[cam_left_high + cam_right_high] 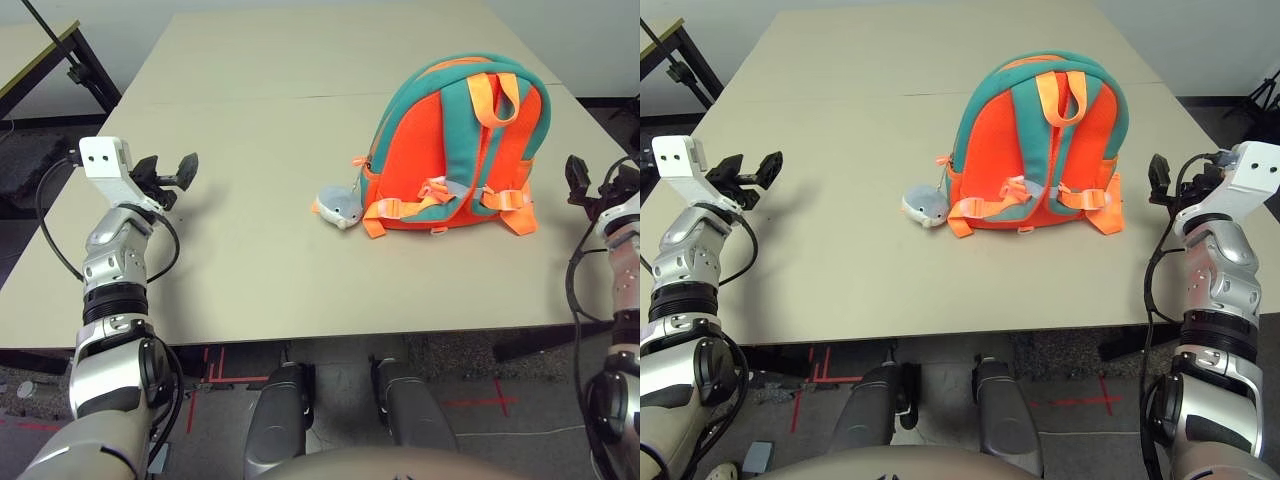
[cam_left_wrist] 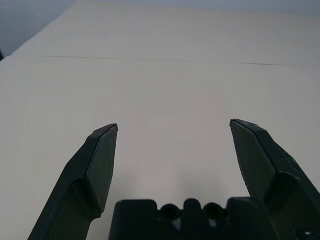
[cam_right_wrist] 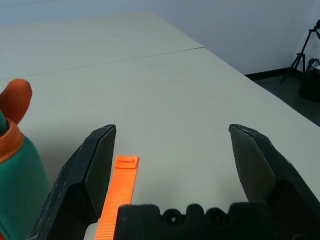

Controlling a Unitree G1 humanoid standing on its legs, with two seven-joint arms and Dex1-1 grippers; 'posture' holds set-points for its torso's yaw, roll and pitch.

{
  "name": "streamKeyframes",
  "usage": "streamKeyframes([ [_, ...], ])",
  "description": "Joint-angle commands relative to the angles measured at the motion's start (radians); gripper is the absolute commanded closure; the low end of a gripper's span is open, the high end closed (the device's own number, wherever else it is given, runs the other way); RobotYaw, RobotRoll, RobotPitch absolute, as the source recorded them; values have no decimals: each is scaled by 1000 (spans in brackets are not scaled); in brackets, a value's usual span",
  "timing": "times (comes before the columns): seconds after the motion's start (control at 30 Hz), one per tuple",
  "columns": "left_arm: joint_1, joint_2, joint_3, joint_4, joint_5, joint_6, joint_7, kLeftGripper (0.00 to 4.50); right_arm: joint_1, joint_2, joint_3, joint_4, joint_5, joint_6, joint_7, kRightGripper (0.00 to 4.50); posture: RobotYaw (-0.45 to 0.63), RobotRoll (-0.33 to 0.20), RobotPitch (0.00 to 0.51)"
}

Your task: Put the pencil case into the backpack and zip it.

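Left eye view: the left gripper [image 1: 176, 178], at the left of the frame, had its jaws wide apart above the pale table [image 1: 260, 270]. Right of centre, the orange-and-teal backpack [image 1: 455, 150] stood upright, straps facing the camera (a plush charm [image 1: 340, 206] lay beside it). At the right edge, the right gripper [image 3: 172, 127] likewise had its jaws wide apart.

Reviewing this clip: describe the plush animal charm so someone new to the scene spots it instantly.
On the pale table sits an orange child's backpack with teal trim, its shoulder straps facing the robot. Beside its lower corner, on the robot's left, lies the plush animal charm. Small, rounded and grey-and-white, it stands apart from the bright orange straps next to it.
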Motion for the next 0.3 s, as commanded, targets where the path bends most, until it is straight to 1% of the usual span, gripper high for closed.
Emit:
streamKeyframes([
  [0.03, 9, 19, 13, 45, -11, -33, 15, 0, 2, 5, 2, 30, -10, -27, 1, 37, -93, 0, 162],
  [0.3, -4, 28, 8, 105, -11, -72, 7, 0, -17, 5, 12, 47, -13, -35, 5, 37, -90, 0, 160],
])
